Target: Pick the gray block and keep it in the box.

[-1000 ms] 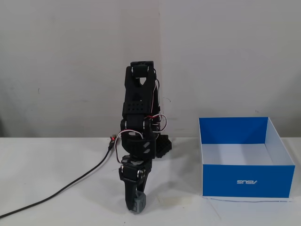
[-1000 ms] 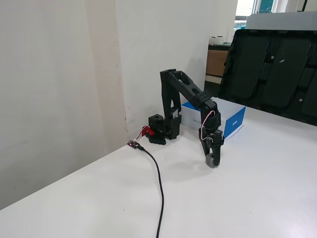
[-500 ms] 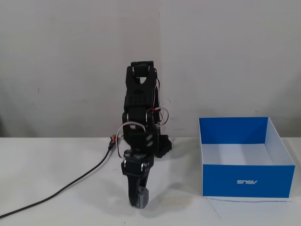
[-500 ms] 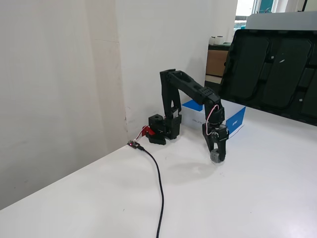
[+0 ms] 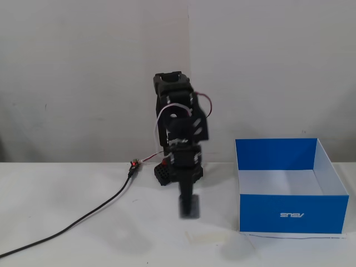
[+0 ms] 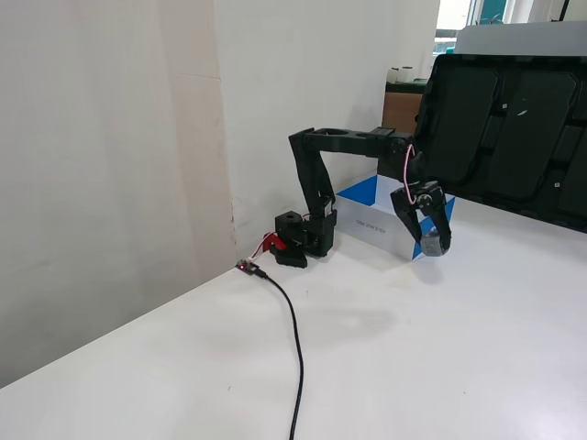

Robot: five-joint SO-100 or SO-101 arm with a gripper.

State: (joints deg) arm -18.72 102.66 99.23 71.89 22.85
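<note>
The gray block (image 6: 432, 246) sits between my gripper's (image 6: 433, 244) fingertips, held clear above the white table. In a fixed view the gripper (image 5: 189, 207) points down toward the camera and the block (image 5: 189, 209) shows blurred at its tip. The gripper is shut on the block. The blue box (image 5: 292, 214), white inside and open on top, stands on the table to the right of the gripper in that view. In the other fixed view the box (image 6: 365, 220) lies behind the arm, partly hidden by it.
A flat pale tape strip (image 5: 206, 238) lies on the table in front of the gripper. A black cable (image 5: 83, 217) runs from the arm's base to the lower left; it also shows in the other fixed view (image 6: 295, 339). Black panels (image 6: 514, 128) stand behind the table.
</note>
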